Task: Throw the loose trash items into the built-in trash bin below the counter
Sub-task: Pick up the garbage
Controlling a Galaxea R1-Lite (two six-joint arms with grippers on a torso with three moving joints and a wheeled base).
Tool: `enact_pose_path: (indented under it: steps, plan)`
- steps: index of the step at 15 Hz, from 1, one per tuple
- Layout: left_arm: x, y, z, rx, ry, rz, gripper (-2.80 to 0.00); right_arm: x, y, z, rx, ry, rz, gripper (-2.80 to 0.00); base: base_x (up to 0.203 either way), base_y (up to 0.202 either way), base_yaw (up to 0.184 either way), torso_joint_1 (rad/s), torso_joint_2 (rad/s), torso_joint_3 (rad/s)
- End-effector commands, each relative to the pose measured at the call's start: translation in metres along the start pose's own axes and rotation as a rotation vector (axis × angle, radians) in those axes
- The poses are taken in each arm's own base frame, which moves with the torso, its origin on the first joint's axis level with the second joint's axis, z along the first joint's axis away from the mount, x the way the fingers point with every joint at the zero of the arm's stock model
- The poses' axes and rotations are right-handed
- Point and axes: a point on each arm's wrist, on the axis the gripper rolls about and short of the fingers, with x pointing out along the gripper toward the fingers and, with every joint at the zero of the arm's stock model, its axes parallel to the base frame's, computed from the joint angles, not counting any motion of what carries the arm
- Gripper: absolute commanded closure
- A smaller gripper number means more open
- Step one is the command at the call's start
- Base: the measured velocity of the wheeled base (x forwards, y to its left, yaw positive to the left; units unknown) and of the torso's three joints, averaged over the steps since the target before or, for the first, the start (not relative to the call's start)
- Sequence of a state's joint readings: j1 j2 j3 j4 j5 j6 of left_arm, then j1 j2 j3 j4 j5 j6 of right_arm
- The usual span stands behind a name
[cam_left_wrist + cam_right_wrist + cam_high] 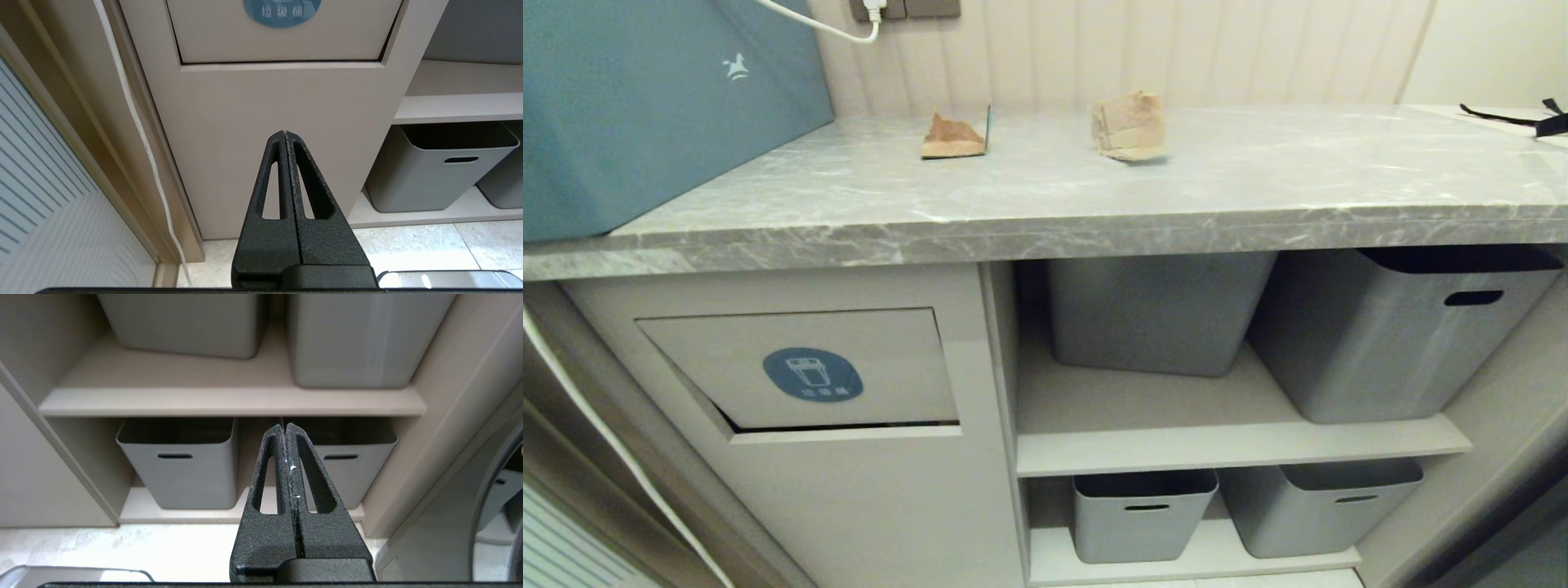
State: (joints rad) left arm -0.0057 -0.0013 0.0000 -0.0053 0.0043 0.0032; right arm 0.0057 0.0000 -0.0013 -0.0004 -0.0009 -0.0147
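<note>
A large teal box with a small white emblem [645, 98] stands at the left end of the long grey marble-patterned worktop with white veins [1258, 188]. Two torn brown cardboard scraps lie near the back wall, well apart: the left scrap [953, 137], flattish with a teal edge upright beside it, and the right scrap [1129, 125], crumpled and paler. A white cable [817, 24] runs from a wall socket behind the box.

Below the worktop, on the left, sits the beige cabinet flap with a blue oval trash-can sticker [813, 374], slightly ajar along its bottom edge. To its right, two shelves hold four grey plastic storage bins with handle slots [1143, 514], two per shelf.

The left tool [284, 132] hangs low before the cabinet front, tips pressed together, empty. The right tool [284, 425] faces the lower bins, likewise pressed together.
</note>
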Motion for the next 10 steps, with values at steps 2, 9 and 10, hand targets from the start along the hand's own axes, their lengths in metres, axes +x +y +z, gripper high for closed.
enact_pose_path:
  steps: [2, 9, 10]
  plan:
    - [0.0001, 0.0, 0.0001, 0.0, 0.0, 0.0, 0.0, 0.0, 0.0, -0.0007, 0.001, 0.003, 0.0, 0.0, 0.0, 0.0, 0.0, 0.071, -0.27, -0.285]
    - [0.0001, 0.0, 0.0001, -0.002, 0.0, 0.0, 0.0, 0.0, 0.0, -0.0007, 0.001, 0.003, 0.001, 0.0, 0.0, 0.0, 0.0, 0.186, -0.5, -0.293]
    - [0.0001, 0.0, 0.0001, -0.002, 0.0, 0.0, 0.0, 0.0, 0.0, -0.0007, 0.002, 0.003, 0.001, 0.0, 0.0, 0.0, 0.0, 0.183, -0.46, -0.281]
